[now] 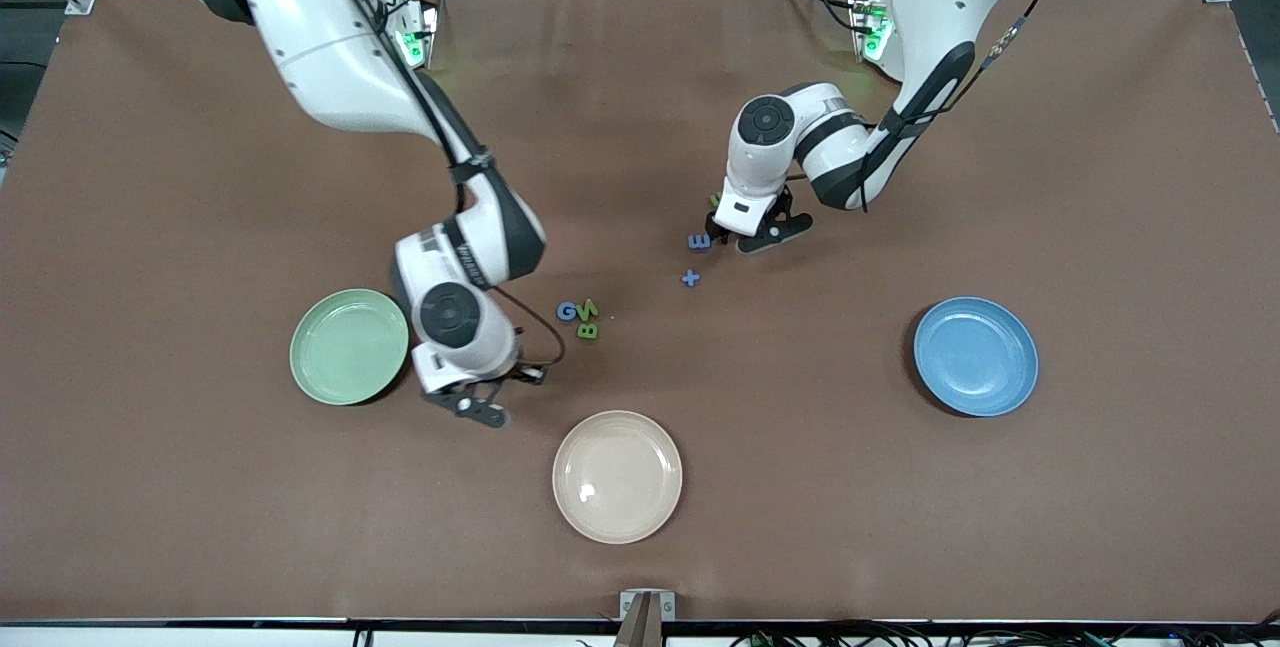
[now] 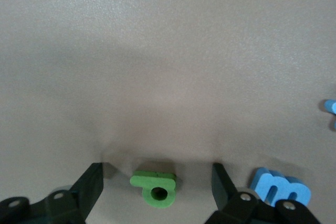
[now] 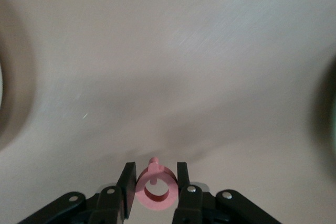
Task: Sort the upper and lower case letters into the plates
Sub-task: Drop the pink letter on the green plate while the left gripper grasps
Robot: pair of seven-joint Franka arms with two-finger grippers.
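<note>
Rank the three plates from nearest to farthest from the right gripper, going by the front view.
The right gripper is shut on a pink letter.
1. Pale green plate, just beside it toward the right arm's end.
2. Cream-beige plate, nearer the front camera, mid-table.
3. Blue plate, toward the left arm's end.

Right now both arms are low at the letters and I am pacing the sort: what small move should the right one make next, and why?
Probably carry the right end effector across to over the pale green plate. Its fingers are shut on the pink letter Q just above the cloth beside the pale green plate, so it has yet to cross the rim. The left end effector straddles a green letter p.
</note>
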